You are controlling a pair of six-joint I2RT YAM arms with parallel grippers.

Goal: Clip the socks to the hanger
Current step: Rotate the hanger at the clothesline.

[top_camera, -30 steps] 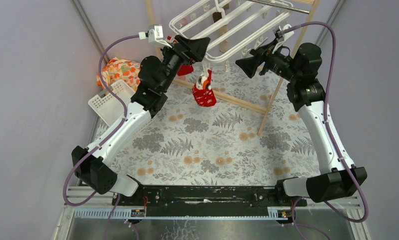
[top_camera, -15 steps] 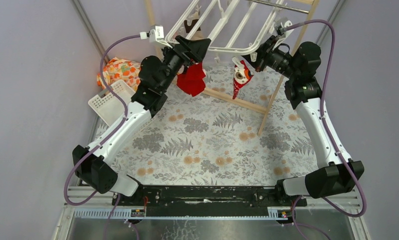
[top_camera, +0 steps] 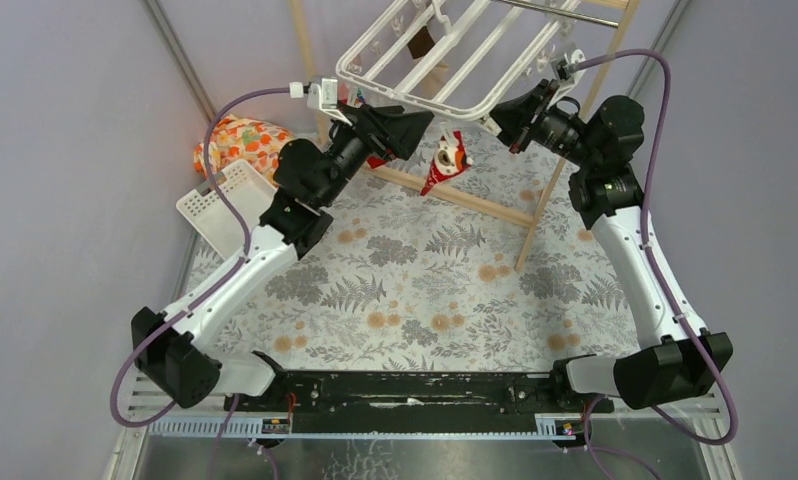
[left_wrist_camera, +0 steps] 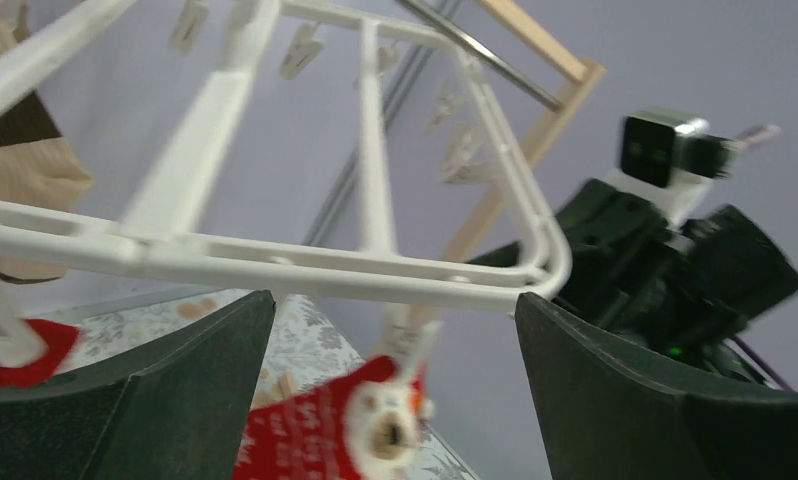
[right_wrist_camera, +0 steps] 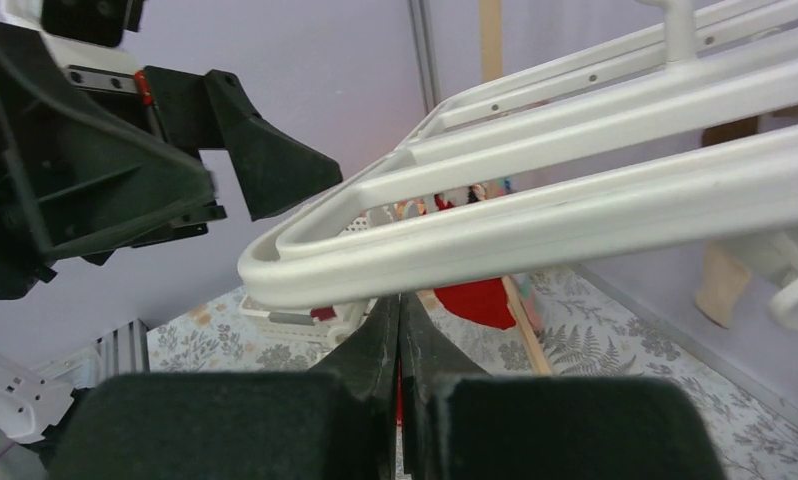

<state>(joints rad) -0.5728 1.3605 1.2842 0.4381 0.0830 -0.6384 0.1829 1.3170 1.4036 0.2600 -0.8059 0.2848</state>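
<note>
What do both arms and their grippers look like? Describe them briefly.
The left arm and right arm match: white link shells between black joints and bases, a purple cable looping to a small white wrist camera. The left gripper and right gripper have broad matte black wedge fingers.

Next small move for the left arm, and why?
Probably ease the left gripper back from the hanger: its jaws stand open and empty, and the red sock already hangs from a clip on the near bar. The right gripper is shut beneath the frame's corner.
</note>
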